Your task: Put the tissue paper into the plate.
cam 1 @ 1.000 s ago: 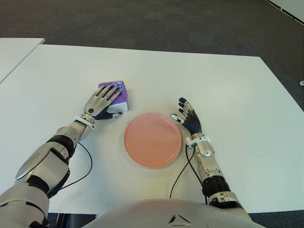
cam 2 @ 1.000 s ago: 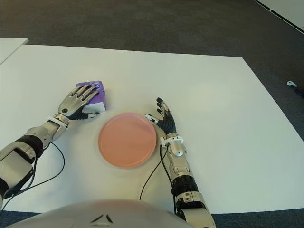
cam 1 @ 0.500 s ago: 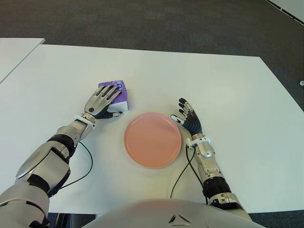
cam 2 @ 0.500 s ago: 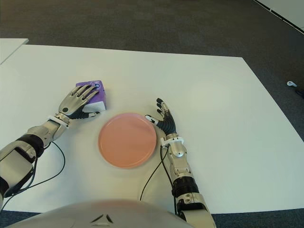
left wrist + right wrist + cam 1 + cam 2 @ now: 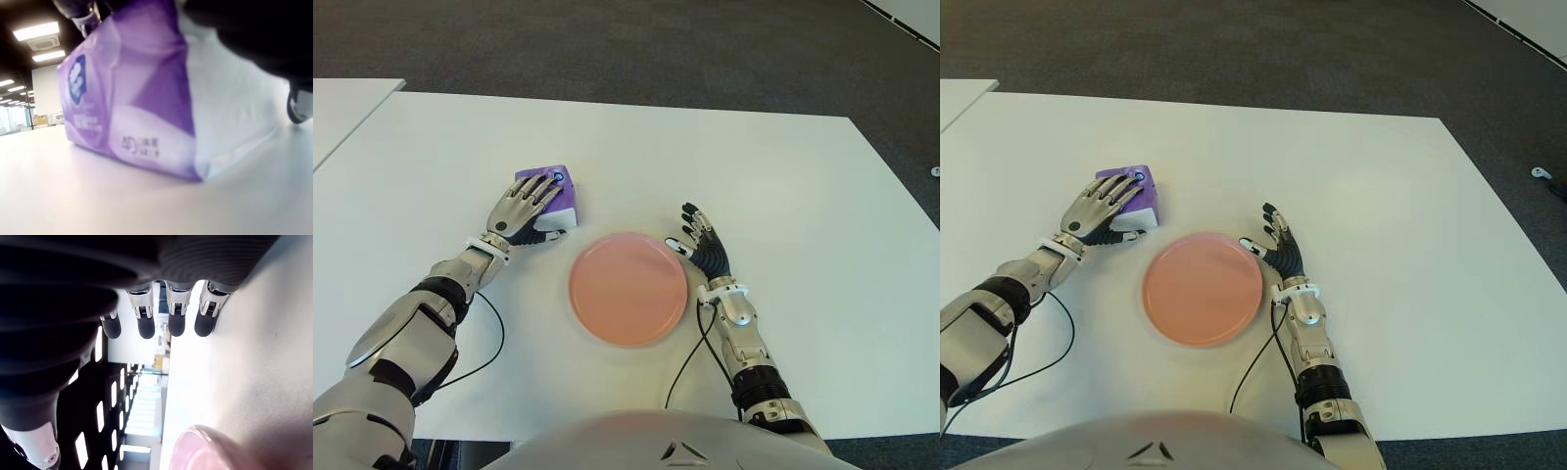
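Purple-and-white soft pack of tissue paper (image 5: 549, 200): lying on the white surface (image 5: 783, 186), left of centre, above-left of the round pink plate (image 5: 627, 288). Left hand (image 5: 522, 212): covering the pack, fingers draping over its top, not yet grasping it. Right hand (image 5: 703, 245): showing just right of the plate, fingers extending, released.

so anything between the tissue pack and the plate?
Nothing visible. The left hand lies over the purple tissue pack, its fingers draped on top. Only bare white table separates the pack from the pink plate, which holds nothing. The right hand shows at the plate's right, off that path.
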Action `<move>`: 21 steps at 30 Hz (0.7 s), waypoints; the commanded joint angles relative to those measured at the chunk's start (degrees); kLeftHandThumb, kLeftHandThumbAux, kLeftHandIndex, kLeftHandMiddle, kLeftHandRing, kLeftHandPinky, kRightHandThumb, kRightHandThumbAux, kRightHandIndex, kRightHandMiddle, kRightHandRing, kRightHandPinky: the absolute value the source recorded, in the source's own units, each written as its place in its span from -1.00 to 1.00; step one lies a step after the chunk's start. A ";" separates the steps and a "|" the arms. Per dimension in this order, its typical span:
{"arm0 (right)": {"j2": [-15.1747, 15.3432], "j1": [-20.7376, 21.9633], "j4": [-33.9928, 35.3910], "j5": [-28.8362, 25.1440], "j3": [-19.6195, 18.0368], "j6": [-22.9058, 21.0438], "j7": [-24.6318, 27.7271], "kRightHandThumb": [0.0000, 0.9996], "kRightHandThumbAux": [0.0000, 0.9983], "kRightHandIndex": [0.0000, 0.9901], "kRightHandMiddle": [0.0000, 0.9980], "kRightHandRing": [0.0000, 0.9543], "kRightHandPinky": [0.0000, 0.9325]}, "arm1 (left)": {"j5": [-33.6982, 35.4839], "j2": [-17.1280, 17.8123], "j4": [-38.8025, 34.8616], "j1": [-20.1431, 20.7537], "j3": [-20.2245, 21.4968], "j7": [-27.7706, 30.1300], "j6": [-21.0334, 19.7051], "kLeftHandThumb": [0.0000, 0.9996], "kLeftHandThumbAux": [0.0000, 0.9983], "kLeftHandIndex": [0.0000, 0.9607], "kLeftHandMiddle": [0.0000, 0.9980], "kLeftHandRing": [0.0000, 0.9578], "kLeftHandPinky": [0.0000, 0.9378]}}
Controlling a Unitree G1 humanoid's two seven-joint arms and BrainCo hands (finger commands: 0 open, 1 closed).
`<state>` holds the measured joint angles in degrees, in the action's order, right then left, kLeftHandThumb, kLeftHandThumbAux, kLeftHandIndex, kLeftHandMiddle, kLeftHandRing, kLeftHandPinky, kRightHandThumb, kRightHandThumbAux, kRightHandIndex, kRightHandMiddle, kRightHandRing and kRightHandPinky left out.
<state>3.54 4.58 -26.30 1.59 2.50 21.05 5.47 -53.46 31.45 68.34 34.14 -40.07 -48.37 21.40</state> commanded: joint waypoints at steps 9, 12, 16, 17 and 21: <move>-0.01 -4.21 -3.55 0.21 0.27 -5.11 0.51 -1.00 0.35 -0.92 -0.89 -0.95 -1.00 | 1.47 -3.60 4.88 -2.20 -1.20 6.86 0.76 0.42 0.38 -0.11 0.31 0.36 0.45; 0.00 -4.25 -3.55 0.21 0.25 -4.98 0.51 -1.00 0.33 -0.92 -0.89 -0.95 -1.00 | 1.97 -4.39 5.36 -2.50 -1.25 6.62 0.55 0.45 0.39 -0.09 0.40 0.46 0.54; 0.00 -4.22 -3.68 0.28 0.26 -4.79 0.48 -1.00 0.32 -0.93 -0.89 -0.96 -1.00 | 2.54 -4.56 5.53 -2.54 -1.33 5.92 0.83 0.46 0.40 -0.08 0.48 0.53 0.58; 0.03 -4.20 -3.72 0.31 0.27 -4.73 0.49 -1.00 0.31 -0.93 -0.89 -0.96 -1.00 | 2.64 -4.67 5.58 -2.55 -1.33 5.77 0.85 0.47 0.40 -0.08 0.49 0.54 0.58; 0.13 -4.15 -3.95 0.43 0.31 -4.38 0.51 -1.00 0.29 -0.93 -0.89 -0.96 -1.00 | 2.85 -5.28 5.81 -2.51 -1.32 5.73 0.49 0.48 0.40 -0.08 0.53 0.59 0.60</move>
<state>3.53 4.49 -26.55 1.58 2.53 21.04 5.66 -49.17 28.16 70.53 37.10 -39.31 -47.20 22.09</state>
